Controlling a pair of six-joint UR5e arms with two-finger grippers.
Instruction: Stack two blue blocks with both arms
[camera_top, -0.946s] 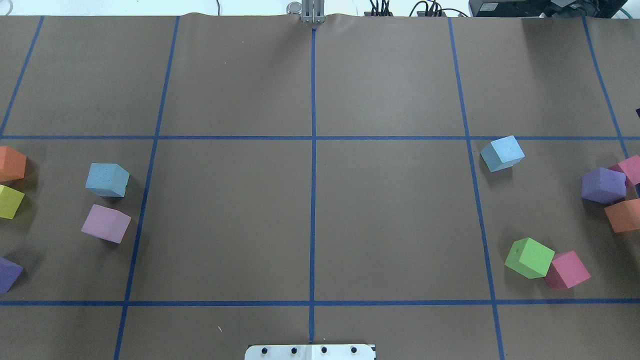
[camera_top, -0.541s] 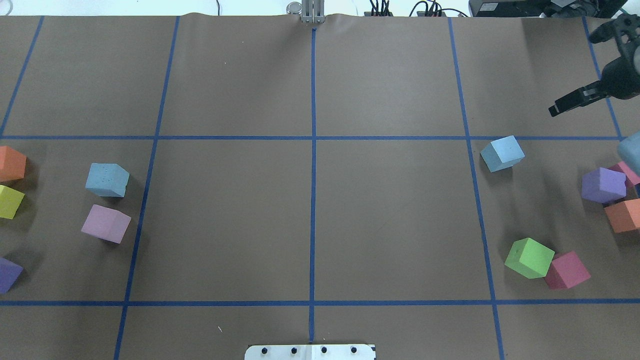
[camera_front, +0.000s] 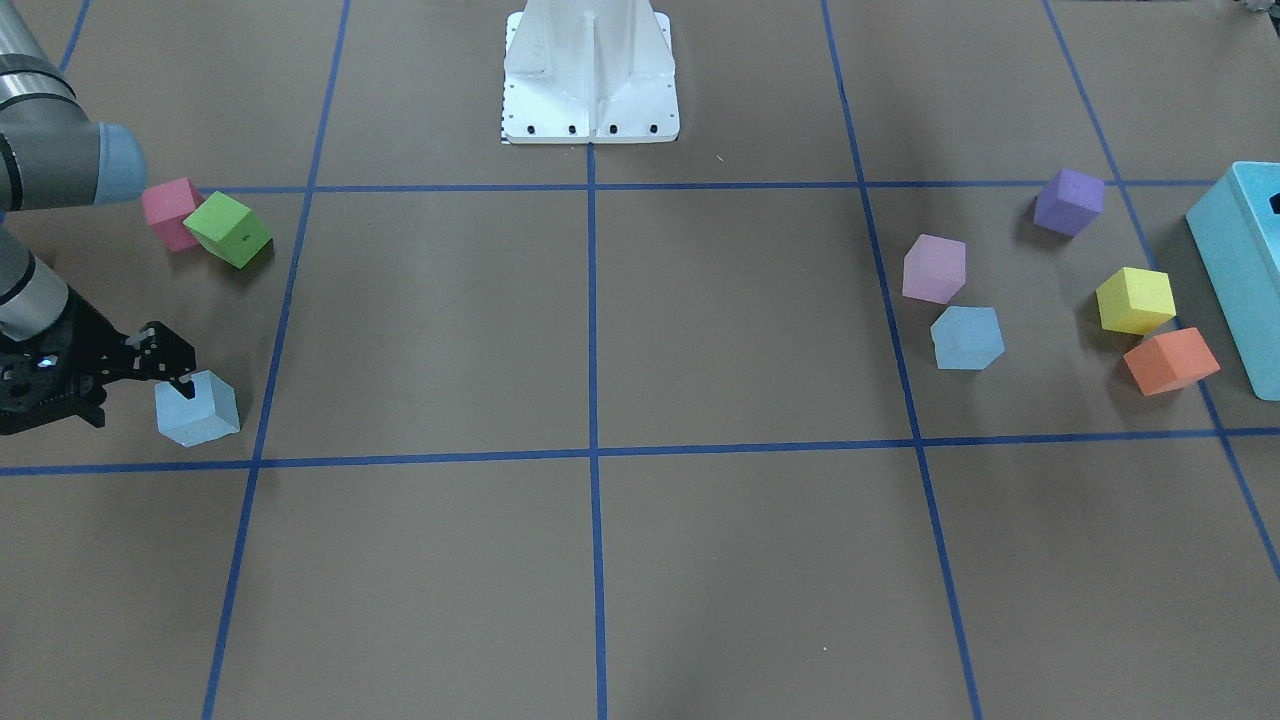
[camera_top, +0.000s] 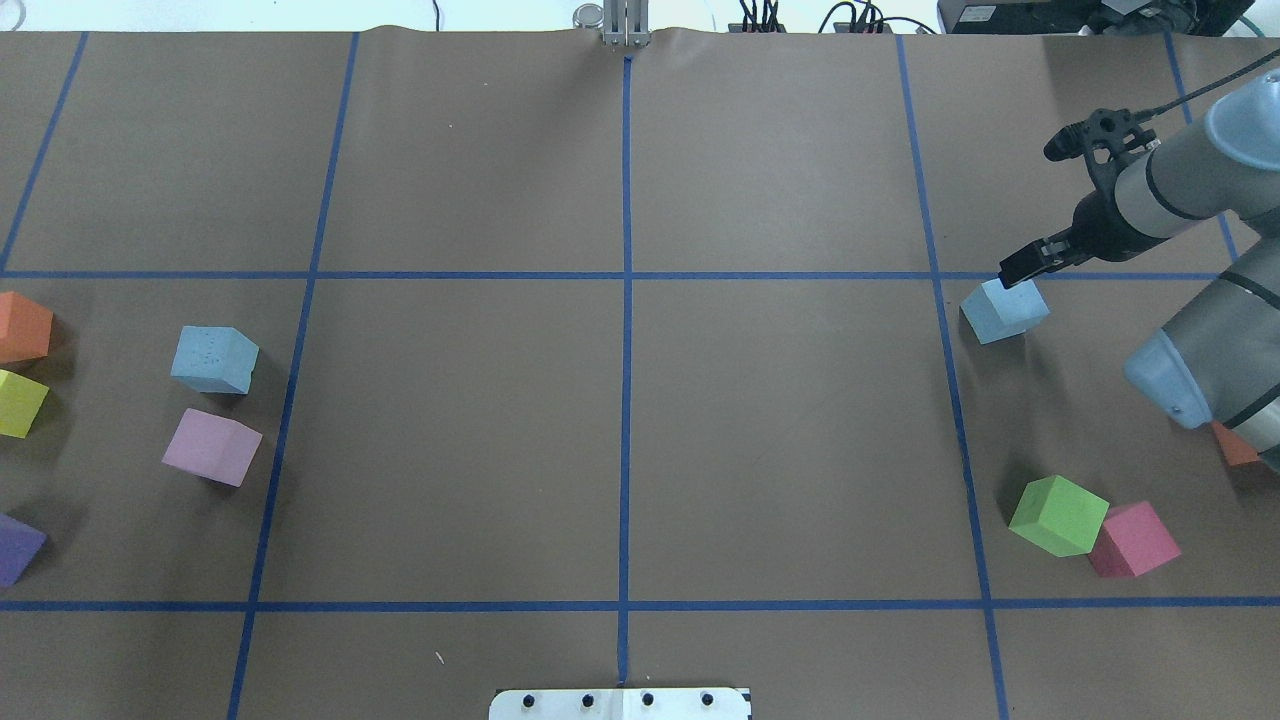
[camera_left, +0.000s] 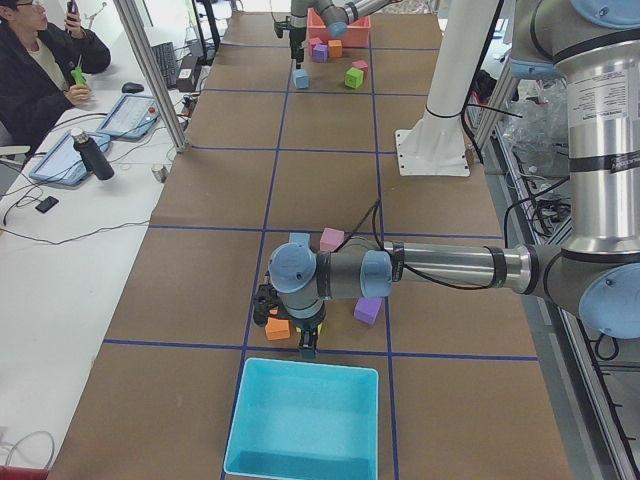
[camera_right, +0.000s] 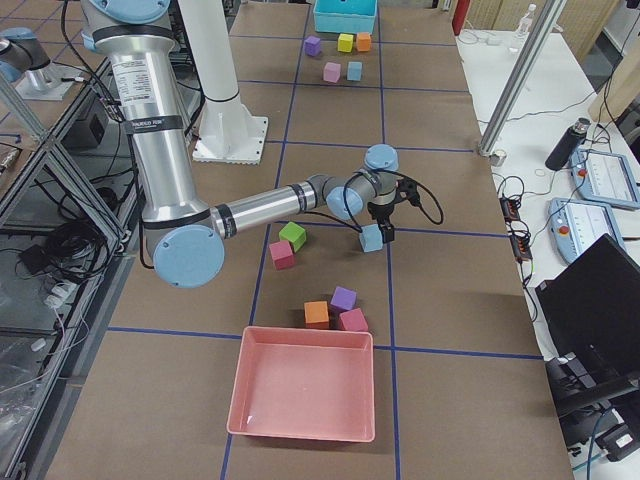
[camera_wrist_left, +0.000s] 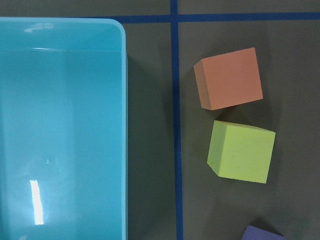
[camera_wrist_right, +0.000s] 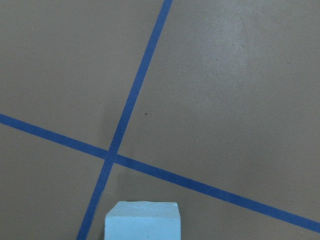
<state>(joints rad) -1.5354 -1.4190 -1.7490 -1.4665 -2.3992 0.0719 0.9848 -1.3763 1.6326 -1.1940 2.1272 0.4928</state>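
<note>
On surface (camera_top: 780, 450), right half: blue block (camera_top: 1005, 308), right end effector (camera_top: 1022, 268) just above it, jaws spread, holding nothing. Left half: second blue block (camera_top: 214, 359), near pink cube (camera_top: 212, 447). For left end effector (camera_left: 308, 345), open or closed cannot be told.

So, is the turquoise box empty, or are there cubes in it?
Empty. The turquoise box shows a bare floor in the exterior left view; the orange cube and the yellow cube lie outside it.

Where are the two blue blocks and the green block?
Left blue block (camera_top: 211, 352): overhead view, top face.
Right blue block (camera_top: 1010, 304): overhead view, top face.
Green block (camera_top: 1062, 510): overhead view, top face.
</note>
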